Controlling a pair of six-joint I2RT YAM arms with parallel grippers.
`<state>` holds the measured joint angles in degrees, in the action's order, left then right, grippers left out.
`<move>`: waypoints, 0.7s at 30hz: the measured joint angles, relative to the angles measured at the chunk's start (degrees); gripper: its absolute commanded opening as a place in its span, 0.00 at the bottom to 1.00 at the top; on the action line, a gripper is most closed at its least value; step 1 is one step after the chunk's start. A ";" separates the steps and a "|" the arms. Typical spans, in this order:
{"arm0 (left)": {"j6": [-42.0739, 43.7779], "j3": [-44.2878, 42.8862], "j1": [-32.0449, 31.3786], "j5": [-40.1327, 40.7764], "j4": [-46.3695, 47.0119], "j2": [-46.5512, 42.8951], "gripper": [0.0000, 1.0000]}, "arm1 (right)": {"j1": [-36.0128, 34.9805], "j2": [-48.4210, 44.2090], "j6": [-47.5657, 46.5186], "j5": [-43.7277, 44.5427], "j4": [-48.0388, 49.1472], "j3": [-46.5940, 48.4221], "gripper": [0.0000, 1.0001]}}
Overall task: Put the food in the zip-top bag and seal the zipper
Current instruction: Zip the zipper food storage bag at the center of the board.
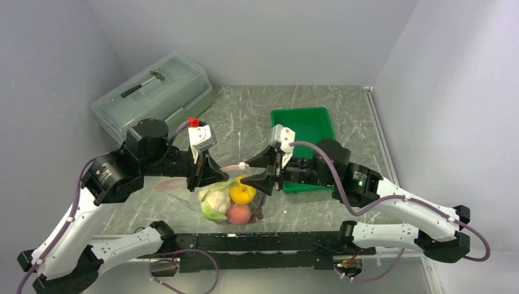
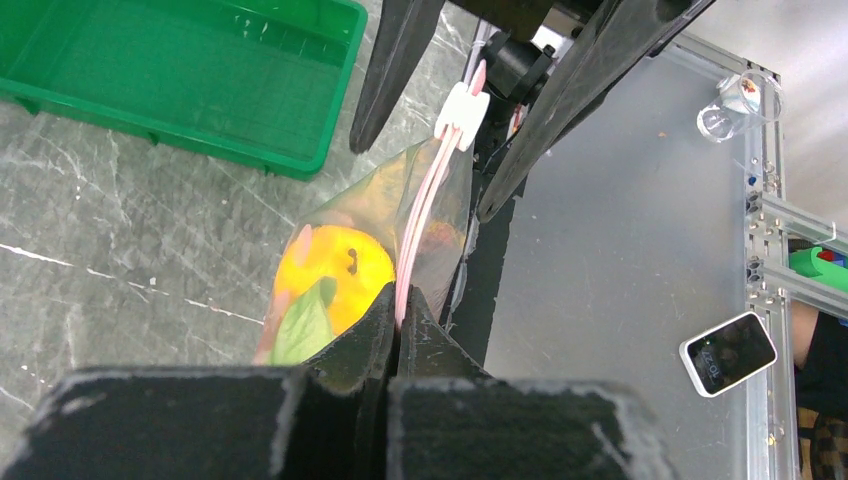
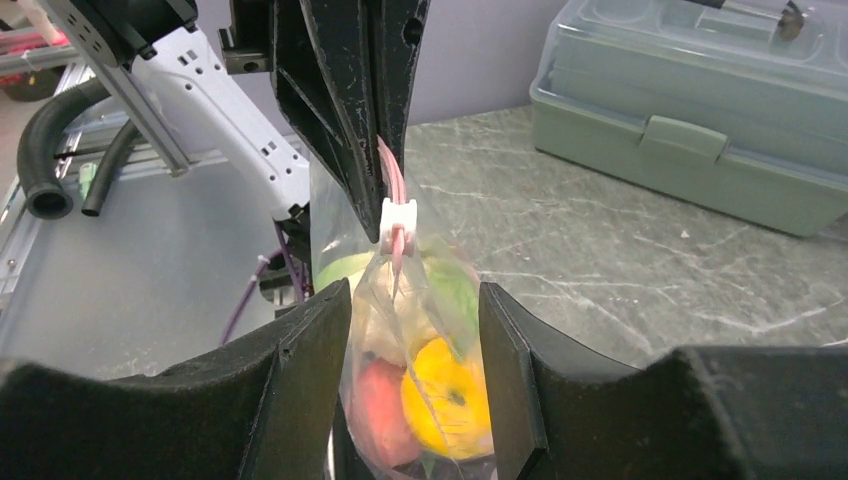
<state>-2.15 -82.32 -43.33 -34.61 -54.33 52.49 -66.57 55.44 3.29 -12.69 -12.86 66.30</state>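
Note:
The clear zip-top bag [image 1: 229, 202] hangs near the table's front edge. It holds the white cauliflower [image 1: 214, 199], the yellow bell pepper, the pink-red peach [image 1: 238, 214] and a dark piece at its right side. My left gripper [image 1: 213, 174] is shut on the pink zipper [image 2: 420, 210] partway along its length, as the left wrist view [image 2: 398, 308] shows. A white slider [image 3: 398, 214] sits on the strip between the two grippers. My right gripper [image 3: 413, 320] is open, its fingers [image 3: 315, 350] standing on either side of the bag's right end without touching it [image 1: 257, 173].
An empty green tray [image 1: 303, 122] lies behind the right gripper. A large translucent lidded box [image 1: 153, 92] with a tool on its lid stands at the back left. A black rail [image 1: 257, 242] runs along the near edge below the bag.

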 measured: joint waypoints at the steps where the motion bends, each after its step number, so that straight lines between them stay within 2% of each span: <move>1: 0.00 0.00 0.00 0.00 0.02 0.00 0.00 | 0.00 0.37 0.00 -0.31 0.39 -0.31 0.54; 11: 0.00 0.00 0.00 0.00 0.02 0.00 0.00 | 0.00 3.21 1.14 -3.98 6.21 -0.52 0.49; 18: -0.02 0.00 0.00 -0.04 0.00 -0.02 0.00 | 0.00 4.76 1.49 -4.74 6.95 -0.52 0.33; 21: -0.02 0.00 0.02 -0.07 0.02 -0.13 0.00 | 0.00 4.74 1.49 -5.31 6.95 -0.52 0.21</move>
<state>-2.17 -82.32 -43.31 -34.68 -54.30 52.36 -66.57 60.18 4.78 -18.00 -5.91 65.78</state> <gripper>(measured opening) 0.015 0.311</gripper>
